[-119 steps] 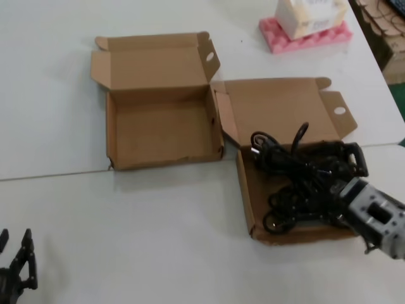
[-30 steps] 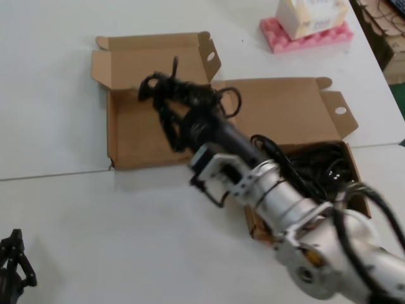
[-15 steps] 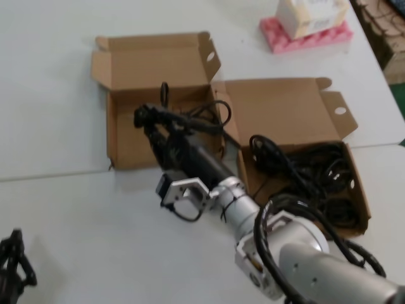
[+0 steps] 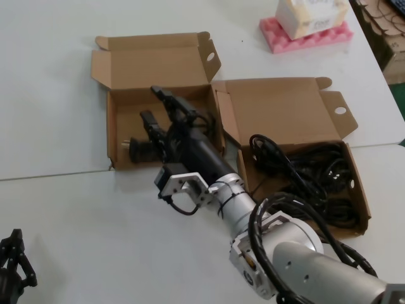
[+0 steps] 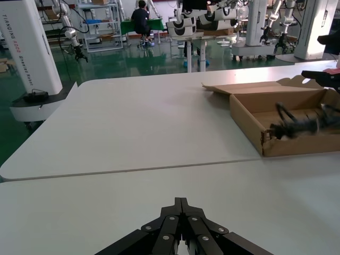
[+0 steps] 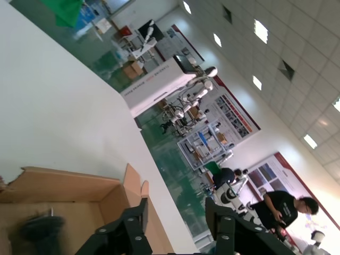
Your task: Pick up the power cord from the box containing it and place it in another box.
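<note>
So the power cord (image 4: 142, 147) is now down inside another box (image 4: 120, 123), the one at about 10 o'clock on the table (image 4: 57, 209), plug end poking toward the box's left wall; half a second ago it was still bunched up higher around the fingers. The right gripper (image 4: 166, 117) reaches into that box from 5 o'clock with its fingers spread apart, and the cord looks let go, though the arm covers most of the bundle so I can't see how the loops lie. The left wrist view catches the cord (image 5: 297, 126) blurred over the box's front wall (image 5: 297, 143), which the head view doesn't show. The right wrist view just shows the spread fingers (image 6: 127, 228) and a dark blur. The box it came from sits at 3 o'clock with the tangle of other cords (image 4: 316, 183). The left gripper (image 4: 11, 266) is parked at 7 o'clock, fingers pressed together, holding nothing.
</note>
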Motion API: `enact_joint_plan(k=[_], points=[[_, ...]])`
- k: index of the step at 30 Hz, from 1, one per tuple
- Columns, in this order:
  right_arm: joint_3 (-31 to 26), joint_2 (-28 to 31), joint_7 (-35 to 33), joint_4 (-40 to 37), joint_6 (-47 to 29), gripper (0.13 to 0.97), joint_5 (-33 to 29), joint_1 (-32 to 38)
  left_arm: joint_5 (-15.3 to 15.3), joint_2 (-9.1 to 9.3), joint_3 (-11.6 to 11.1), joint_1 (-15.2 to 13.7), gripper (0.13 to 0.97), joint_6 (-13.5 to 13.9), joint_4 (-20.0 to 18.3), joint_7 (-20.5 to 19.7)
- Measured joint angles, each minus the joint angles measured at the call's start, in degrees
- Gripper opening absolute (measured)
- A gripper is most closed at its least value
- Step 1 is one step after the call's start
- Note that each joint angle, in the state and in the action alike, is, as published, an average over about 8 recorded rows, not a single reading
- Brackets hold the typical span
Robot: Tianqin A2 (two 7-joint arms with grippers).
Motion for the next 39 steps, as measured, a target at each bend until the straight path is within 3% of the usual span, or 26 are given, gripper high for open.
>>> enact_joint_plan(k=[4, 15, 20, 30, 39], points=[[-0.01, 2.73, 0.0, 4.99, 0.75, 0.37, 3.93, 0.04, 0.0, 0.0, 0.0, 0.0, 0.163, 0.0, 0.0, 0.0], [1.33, 22.89, 0.0, 31.85, 16.05, 0.578, 26.16, 1.39, 0.01, 0.0, 0.0, 0.0, 0.163, 0.0, 0.0, -0.03], [4.83, 29.39, 0.0, 39.26, 17.76, 0.703, 32.07, -0.55, 0.01, 0.0, 0.0, 0.0, 0.163, 0.0, 0.0, -0.03], [8.57, 29.77, 0.0, 41.71, 15.16, 0.872, 33.87, -3.72, 0.01, 0.0, 0.0, 0.0, 0.179, 0.0, 0.0, -0.02], [15.02, 28.23, 0.0, 44.54, 9.03, 0.95, 35.91, -9.89, 0.01, 0.0, 0.0, 0.0, 0.246, 0.0, 0.0, -0.02]])
